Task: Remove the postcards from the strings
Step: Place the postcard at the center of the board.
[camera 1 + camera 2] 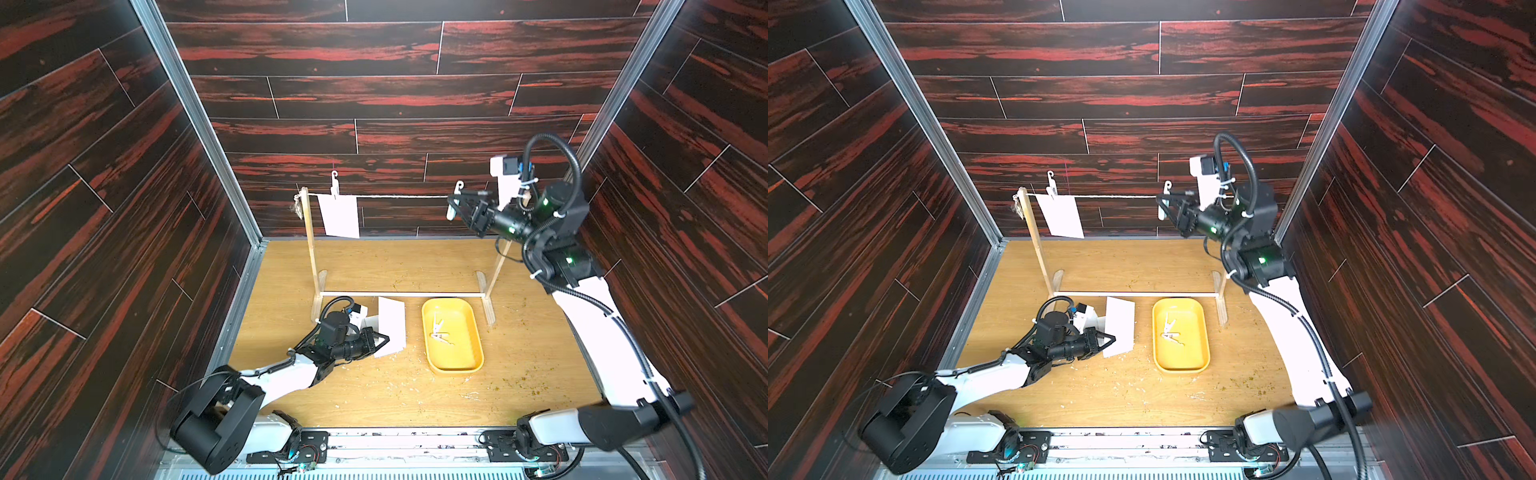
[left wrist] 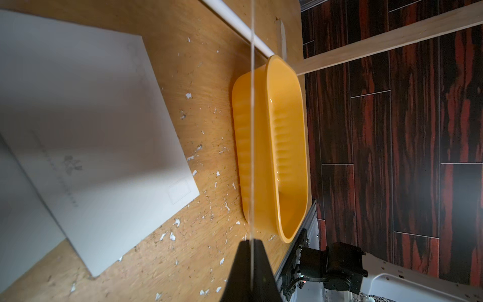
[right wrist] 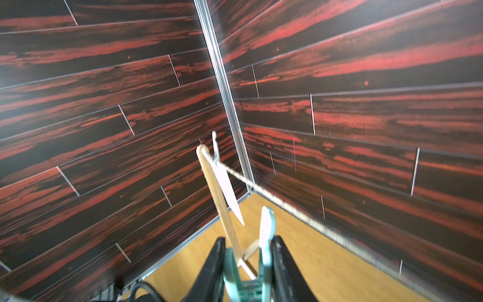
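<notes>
Above the tabletop (image 1: 532,332), left pincer (image 1: 387,338) holds postcard (image 1: 392,320) beside tray (image 1: 424,328).

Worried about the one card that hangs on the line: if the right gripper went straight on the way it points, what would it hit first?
Probably the hanging postcard. The right gripper, shut on a clothespin, points along the string toward it, though depth is uncertain.

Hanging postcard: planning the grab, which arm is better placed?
Probably left: the hanging postcard is at its end of the string; the right gripper, at the other end, grips a clothespin. The left gripper holds a card, though.
</notes>
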Tool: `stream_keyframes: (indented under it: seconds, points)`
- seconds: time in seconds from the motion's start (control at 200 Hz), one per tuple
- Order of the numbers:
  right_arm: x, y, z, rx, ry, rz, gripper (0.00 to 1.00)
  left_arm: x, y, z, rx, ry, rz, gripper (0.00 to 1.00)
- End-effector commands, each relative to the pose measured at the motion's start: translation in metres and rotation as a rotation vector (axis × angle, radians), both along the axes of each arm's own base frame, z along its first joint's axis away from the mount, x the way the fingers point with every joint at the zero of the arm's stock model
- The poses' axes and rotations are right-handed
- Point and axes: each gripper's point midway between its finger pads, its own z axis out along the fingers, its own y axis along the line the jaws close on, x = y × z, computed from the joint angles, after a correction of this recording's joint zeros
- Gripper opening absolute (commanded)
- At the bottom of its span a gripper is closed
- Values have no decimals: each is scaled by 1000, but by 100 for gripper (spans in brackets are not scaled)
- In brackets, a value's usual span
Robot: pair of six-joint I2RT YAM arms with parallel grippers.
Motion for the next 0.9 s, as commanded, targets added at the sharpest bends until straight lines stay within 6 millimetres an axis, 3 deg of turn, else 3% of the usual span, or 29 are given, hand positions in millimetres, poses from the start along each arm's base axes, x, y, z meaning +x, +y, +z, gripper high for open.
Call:
stream_keyframes:
  seconds: [0.0, 0.175, 0.381, 0.586, 0.892]
  points:
    - [-28, -9, 0, 29, -23, 14, 31, 1, -12, -3, -29, 12, -21, 0]
    - [-51, -15, -48, 14, 71, 22, 31, -4, -23, -22, -24, 71, -60, 0]
    - [-68, -18, -105, -14, 189, 35, 31, -11, -17, -45, 48, 119, -60, 0]
    - [-76, -21, -175, -38, 346, 27, 31, -21, 4, -51, 171, 115, -38, 38]
    - [-80, -23, -253, -68, 509, -5, 31, -41, 36, -44, 295, 105, -1, 59]
